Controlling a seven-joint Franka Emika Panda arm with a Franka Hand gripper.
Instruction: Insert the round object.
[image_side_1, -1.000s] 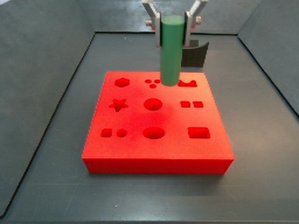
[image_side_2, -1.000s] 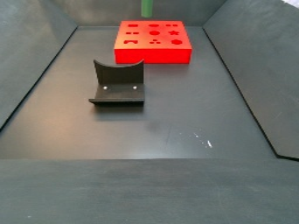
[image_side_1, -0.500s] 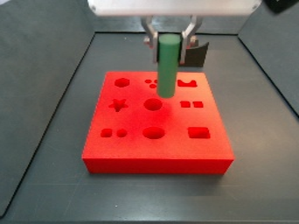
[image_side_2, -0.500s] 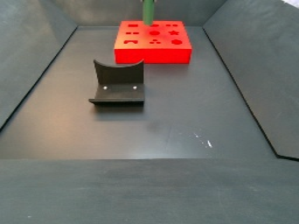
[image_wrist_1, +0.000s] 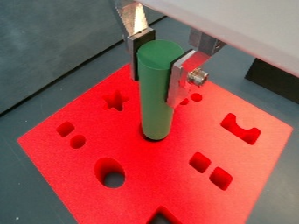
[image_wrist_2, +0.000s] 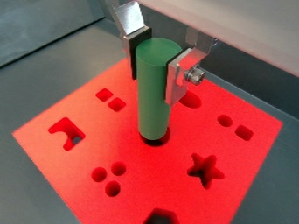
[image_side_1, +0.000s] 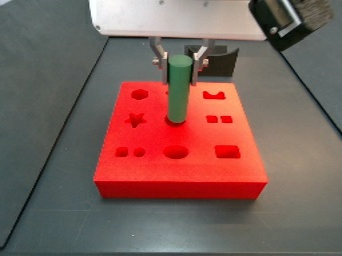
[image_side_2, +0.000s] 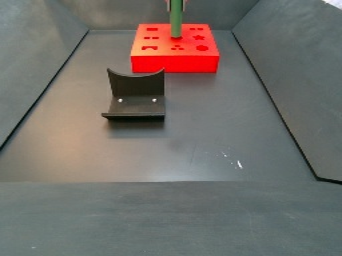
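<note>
The two-finger gripper (image_side_1: 178, 52) hangs over the middle of the red block, its silver plates closed against the upper part of the long green cylindrical peg (image_side_1: 175, 90), which stands upright with its lower end just above the block's central round hole. The dark grey floor (image_side_2: 201, 150) is walled by sloping dark panels. On it lies the flat red rectangular block (image_side_1: 181, 150) with cut-out shapes: star, hexagon, squares, circles. In a side view the dark grey curved holder (image_side_2: 135, 96) sits on the floor well apart from the block (image_side_2: 174, 48). Both wrist views show the fingers (image_wrist_1: 187, 72) (image_wrist_2: 184, 70) pressing the peg (image_wrist_1: 156, 92) (image_wrist_2: 155, 87) from opposite sides; a side view shows only the peg's lower part (image_side_2: 174, 15).
</note>
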